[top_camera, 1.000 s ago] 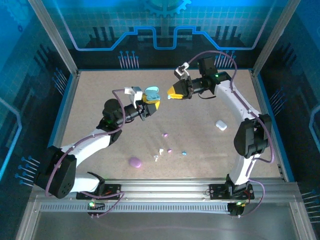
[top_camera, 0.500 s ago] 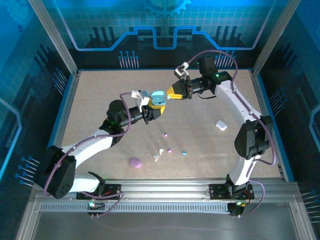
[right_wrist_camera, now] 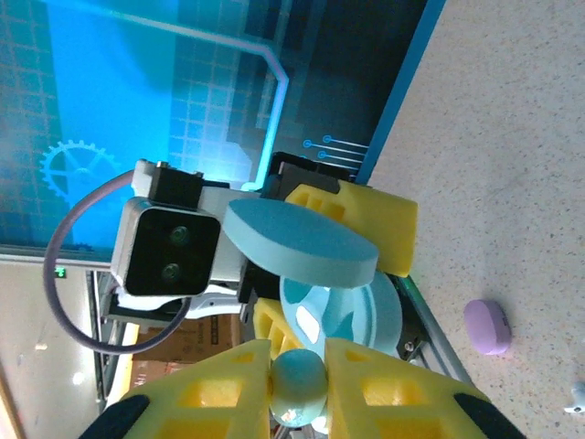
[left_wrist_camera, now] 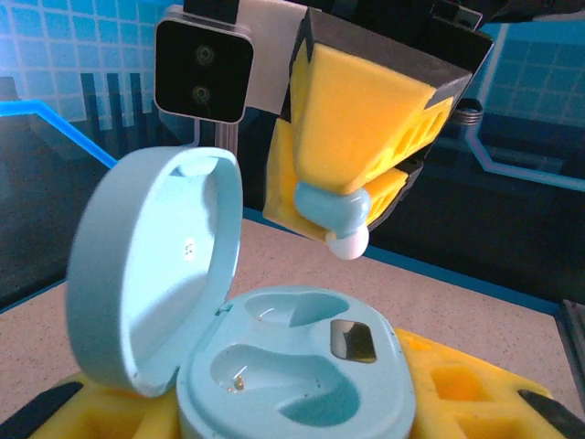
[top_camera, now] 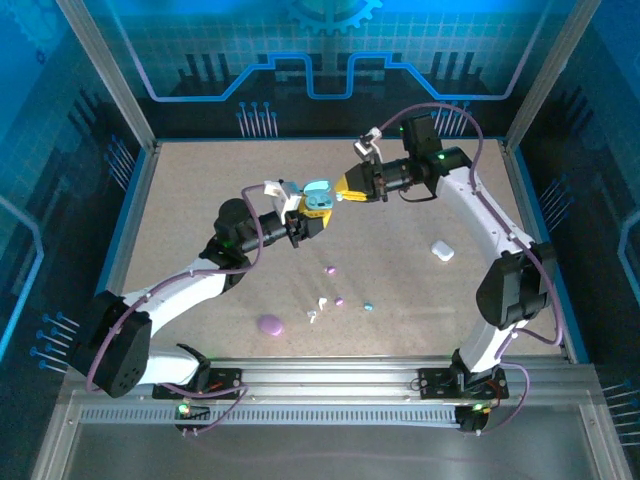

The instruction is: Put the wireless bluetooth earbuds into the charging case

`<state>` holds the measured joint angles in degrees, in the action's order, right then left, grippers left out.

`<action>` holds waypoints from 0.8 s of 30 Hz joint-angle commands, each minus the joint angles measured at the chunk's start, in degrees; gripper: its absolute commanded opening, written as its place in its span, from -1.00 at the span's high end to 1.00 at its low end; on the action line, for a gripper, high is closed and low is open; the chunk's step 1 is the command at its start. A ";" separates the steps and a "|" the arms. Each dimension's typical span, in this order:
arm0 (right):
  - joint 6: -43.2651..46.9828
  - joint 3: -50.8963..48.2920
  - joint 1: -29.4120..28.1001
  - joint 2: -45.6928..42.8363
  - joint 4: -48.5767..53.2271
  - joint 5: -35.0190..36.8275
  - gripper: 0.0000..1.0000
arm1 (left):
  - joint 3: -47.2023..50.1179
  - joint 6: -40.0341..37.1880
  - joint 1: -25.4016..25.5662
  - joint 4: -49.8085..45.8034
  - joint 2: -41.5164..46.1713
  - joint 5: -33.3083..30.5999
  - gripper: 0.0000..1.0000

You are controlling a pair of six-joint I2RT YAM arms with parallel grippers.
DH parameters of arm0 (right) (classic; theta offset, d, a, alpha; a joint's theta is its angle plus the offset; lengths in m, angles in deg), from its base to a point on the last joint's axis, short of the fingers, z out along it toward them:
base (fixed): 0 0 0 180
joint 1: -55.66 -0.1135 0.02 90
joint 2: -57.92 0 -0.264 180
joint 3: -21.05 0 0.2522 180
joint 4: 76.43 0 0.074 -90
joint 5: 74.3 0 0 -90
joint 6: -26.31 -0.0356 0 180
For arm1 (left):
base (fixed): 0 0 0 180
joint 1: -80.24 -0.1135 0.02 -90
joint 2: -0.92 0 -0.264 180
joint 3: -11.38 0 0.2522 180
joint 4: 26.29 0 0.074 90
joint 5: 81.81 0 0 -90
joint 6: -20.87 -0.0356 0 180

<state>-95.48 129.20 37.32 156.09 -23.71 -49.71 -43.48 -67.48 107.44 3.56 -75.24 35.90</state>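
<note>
Nearest the arm bases, at 7 o'clock on the table [top_camera: 190,190]: purple case [top_camera: 270,324], closed, lying alone.

At 6 o'clock, a loose scatter of buds:
- two white buds [top_camera: 322,300], near each other
- a purple bud [top_camera: 339,301], just to their right
- a loose blue bud [top_camera: 368,306], next along to the right
- a second purple bud [top_camera: 330,269], a little farther in, toward centre

At 3 o'clock: white case [top_camera: 442,250], well apart from the scatter.

Just beyond centre, at 12 o'clock: left gripper [top_camera: 312,208]. Its yellow pads [left_wrist_camera: 448,389] are clamped on the base of the blue case [left_wrist_camera: 292,384], which is held above the table. The lid [left_wrist_camera: 155,274] is hinged open and stands at the case's 12 o'clock. Two wells [left_wrist_camera: 283,398] are exposed.

Directly beyond, toward 1 o'clock: right gripper [top_camera: 342,187], tips pointing at the blue case. Its yellow fingers [left_wrist_camera: 366,119] pinch the held blue bud [left_wrist_camera: 335,208]. The bud's white tip points down, and the bud hangs just to the right of the wells, clear of them.
</note>
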 commanded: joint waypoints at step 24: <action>9.95 -0.79 -5.43 -5.71 2.57 17.81 0.58 | -1.38 0.61 1.19 9.83 -2.72 5.93 0.31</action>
<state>-87.19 128.63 32.92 151.67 -22.00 -34.56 -43.46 -67.72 108.25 8.33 -77.95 38.08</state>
